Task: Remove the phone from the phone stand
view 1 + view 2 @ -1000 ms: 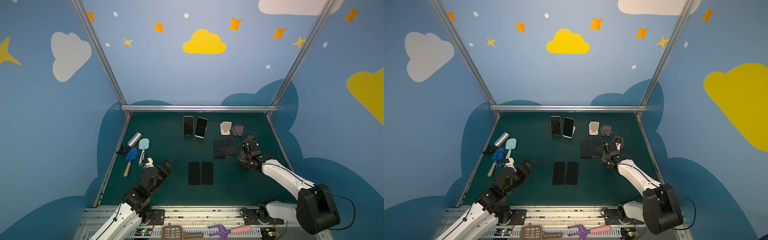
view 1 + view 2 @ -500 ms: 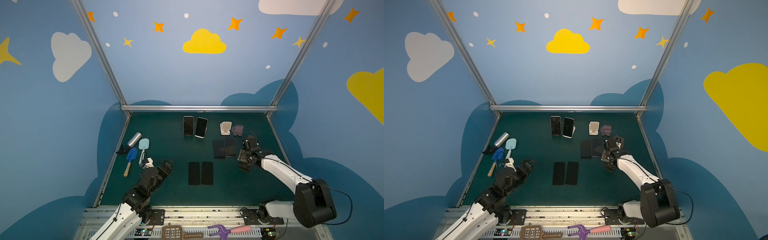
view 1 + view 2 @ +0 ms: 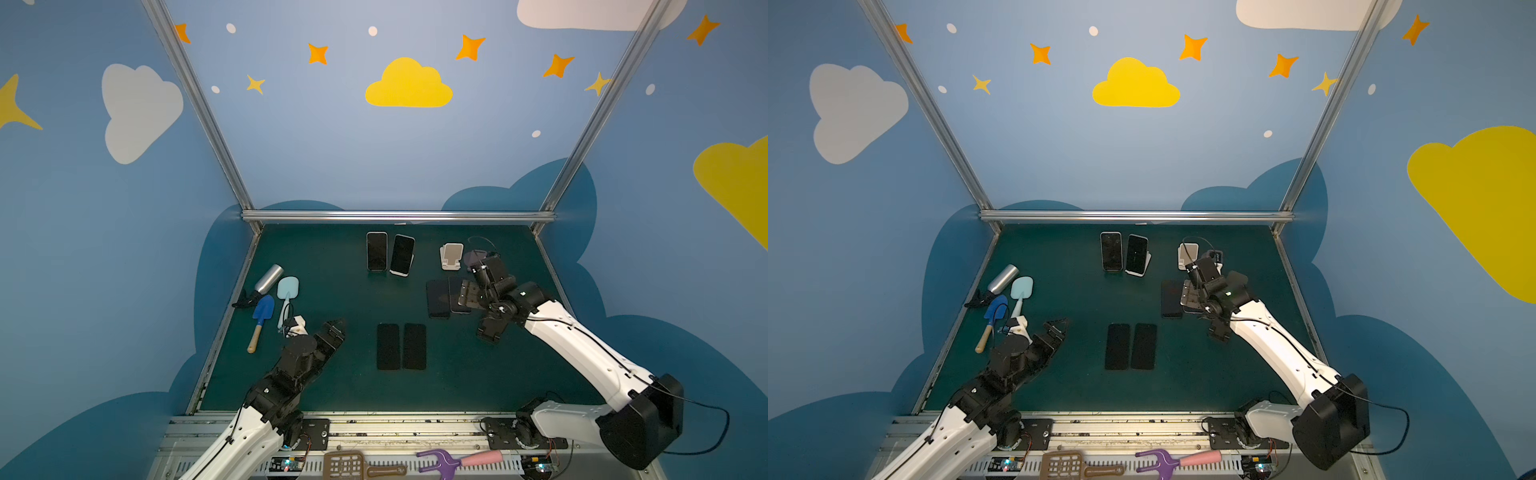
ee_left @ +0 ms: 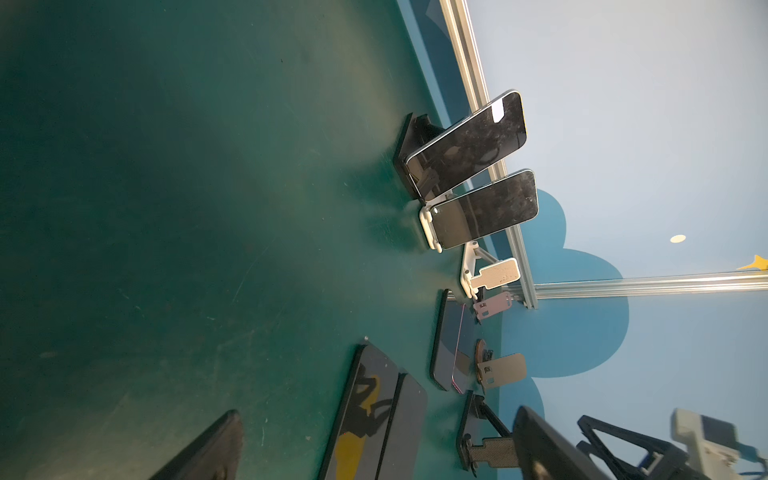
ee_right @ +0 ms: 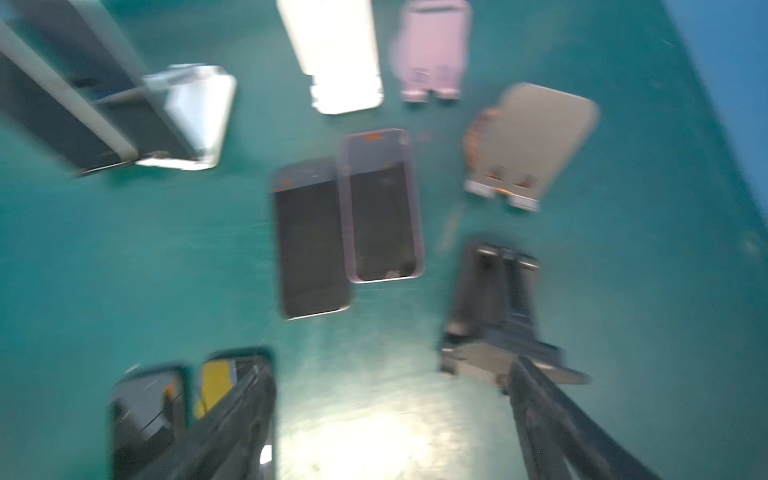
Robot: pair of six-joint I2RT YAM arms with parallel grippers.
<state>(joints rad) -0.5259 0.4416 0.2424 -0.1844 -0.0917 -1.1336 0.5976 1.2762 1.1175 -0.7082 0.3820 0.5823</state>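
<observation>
Two phones lean on stands at the back. One phone (image 3: 377,251) (image 4: 465,145) rests on a black phone stand (image 4: 409,153). Beside it, a second phone (image 3: 402,254) (image 4: 484,210) sits on a white stand (image 4: 428,226). My right gripper (image 3: 488,291) (image 5: 390,374) hovers open and empty above a bare black stand (image 3: 490,328) (image 5: 494,299), right of two flat phones (image 3: 437,298) (image 5: 311,241). The right wrist view is blurred. My left gripper (image 3: 336,328) (image 4: 378,457) stays low at the front left, open and empty.
Bare stands: white (image 3: 451,255), pink (image 3: 476,257) and tan (image 5: 528,141). Two black phones (image 3: 401,346) lie flat at centre front. A metal bottle (image 3: 268,278), a pale spatula (image 3: 287,289) and a blue trowel (image 3: 262,316) lie at the left edge.
My right gripper has opened its jaws and risen toward the back, away from the bare black stand. The left arm and all the phones have stayed put.
</observation>
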